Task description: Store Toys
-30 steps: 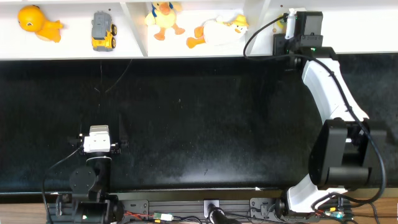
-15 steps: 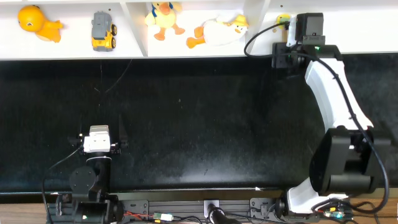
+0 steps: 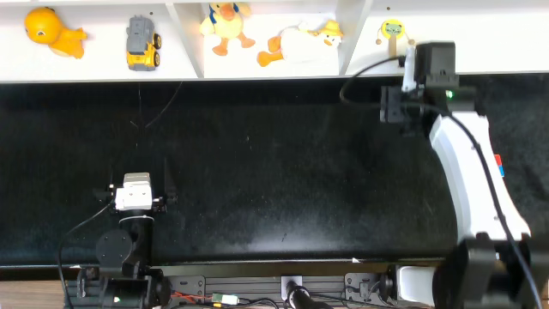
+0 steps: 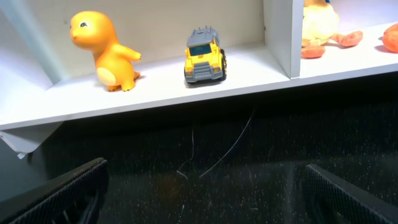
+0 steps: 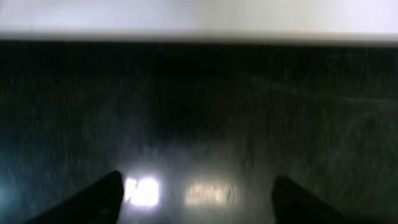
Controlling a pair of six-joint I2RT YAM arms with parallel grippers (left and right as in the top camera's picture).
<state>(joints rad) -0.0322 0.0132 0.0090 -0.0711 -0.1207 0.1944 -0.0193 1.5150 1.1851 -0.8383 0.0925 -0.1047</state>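
Toys stand in the white shelf (image 3: pixel 274 69) along the table's far edge: an orange dinosaur (image 3: pixel 53 33) (image 4: pixel 104 51), a yellow truck (image 3: pixel 141 43) (image 4: pixel 205 55), a yellow plush duck (image 3: pixel 225 24), a white plush duck (image 3: pixel 300 41) and a small yellow-green toy (image 3: pixel 393 30) in the right compartment. My right gripper (image 3: pixel 408 75) (image 5: pixel 196 186) hangs just in front of that compartment over the black table, open and holding nothing. My left gripper (image 3: pixel 137 182) (image 4: pixel 205 193) is held up above the table at the near left, open, facing the dinosaur and truck.
The black table top (image 3: pixel 274 163) stretches between the shelf and the arms' bases. White dividers (image 4: pixel 280 34) split the shelf into compartments. A cable (image 3: pixel 360 64) loops off the right wrist near the shelf edge.
The right gripper has drawn back out of the right compartment toward the table, and the small yellow-green toy now stands uncovered there. The left arm has not moved.
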